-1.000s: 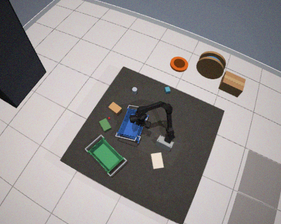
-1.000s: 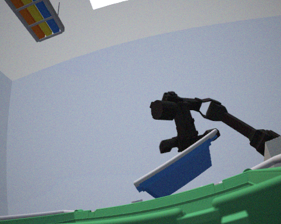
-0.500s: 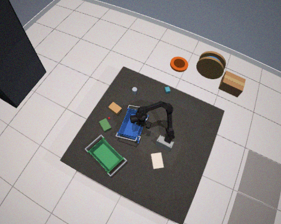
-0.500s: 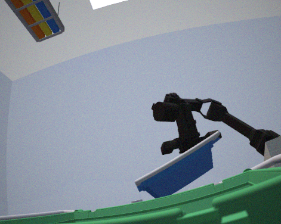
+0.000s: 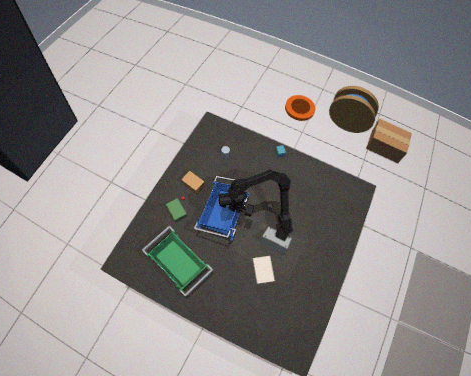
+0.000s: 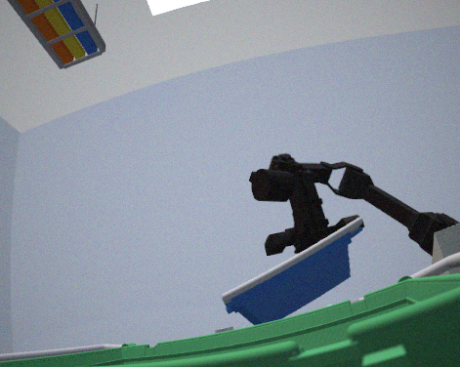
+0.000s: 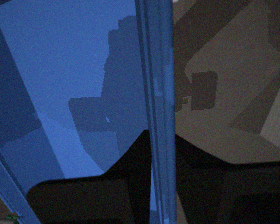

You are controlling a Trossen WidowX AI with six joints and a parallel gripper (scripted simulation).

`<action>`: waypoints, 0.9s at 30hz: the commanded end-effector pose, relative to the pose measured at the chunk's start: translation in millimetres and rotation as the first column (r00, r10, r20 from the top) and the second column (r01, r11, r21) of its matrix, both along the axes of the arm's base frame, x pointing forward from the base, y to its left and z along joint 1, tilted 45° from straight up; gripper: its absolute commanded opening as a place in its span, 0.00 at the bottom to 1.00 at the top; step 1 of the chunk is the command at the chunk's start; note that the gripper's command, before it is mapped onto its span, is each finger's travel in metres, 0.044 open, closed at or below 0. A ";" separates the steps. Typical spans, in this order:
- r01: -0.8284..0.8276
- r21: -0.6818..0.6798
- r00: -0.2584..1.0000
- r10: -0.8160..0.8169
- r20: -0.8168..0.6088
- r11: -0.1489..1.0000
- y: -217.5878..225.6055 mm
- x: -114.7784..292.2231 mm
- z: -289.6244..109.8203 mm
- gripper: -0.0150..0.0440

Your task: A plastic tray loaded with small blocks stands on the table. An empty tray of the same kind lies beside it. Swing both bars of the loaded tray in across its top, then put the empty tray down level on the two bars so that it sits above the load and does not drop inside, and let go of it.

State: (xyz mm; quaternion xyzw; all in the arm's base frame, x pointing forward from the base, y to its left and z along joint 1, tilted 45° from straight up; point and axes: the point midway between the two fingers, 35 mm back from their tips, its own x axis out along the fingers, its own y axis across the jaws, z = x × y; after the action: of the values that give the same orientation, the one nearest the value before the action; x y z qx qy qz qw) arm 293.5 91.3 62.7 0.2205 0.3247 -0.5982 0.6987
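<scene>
My gripper [image 5: 233, 201] [image 6: 322, 237] [image 7: 155, 133] is shut on the long side wall of the empty blue tray [image 5: 212, 214] [image 6: 298, 283] [image 7: 67, 60]. It holds the tray in the air, tilted, with the far end hanging lower. The green tray [image 5: 190, 249] [image 6: 327, 332] stands on the dark mat [image 5: 325, 210] to the front left of the blue one. Its two wire bars [image 5: 157, 239] [image 5: 199, 282] lie out over its ends; in the exterior view they show as white rods [image 6: 449, 264] [image 6: 49, 352]. I cannot make out blocks inside it.
On the mat lie a tan block [image 5: 192, 180], a green flat block [image 5: 176, 209], a cream slab [image 5: 263, 269], a small grey cylinder [image 5: 225, 150] and a teal cube [image 5: 281, 150]. The arm's base [image 5: 277, 239] stands right of the blue tray. A dark cabinet [image 5: 15, 85] is far left.
</scene>
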 end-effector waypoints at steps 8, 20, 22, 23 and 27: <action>0.016 -0.007 1.000 -0.016 -0.013 1.000 -11.9 -3.8 -4.7 0.25; 0.016 -0.007 1.000 -0.016 -0.013 1.000 -13.2 -4.1 -5.4 0.25; 0.016 -0.007 1.000 -0.016 -0.013 1.000 -14.9 -4.5 -6.4 0.25; 0.016 -0.007 1.000 -0.016 -0.013 1.000 -16.1 -4.8 -7.1 0.25; 0.016 -0.007 1.000 -0.016 -0.013 1.000 -19.7 -5.8 -9.1 0.25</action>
State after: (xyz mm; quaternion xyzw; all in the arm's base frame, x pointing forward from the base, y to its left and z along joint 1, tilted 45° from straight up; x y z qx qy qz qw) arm 290.0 80.6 56.4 0.2191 0.3254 -0.5968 0.7000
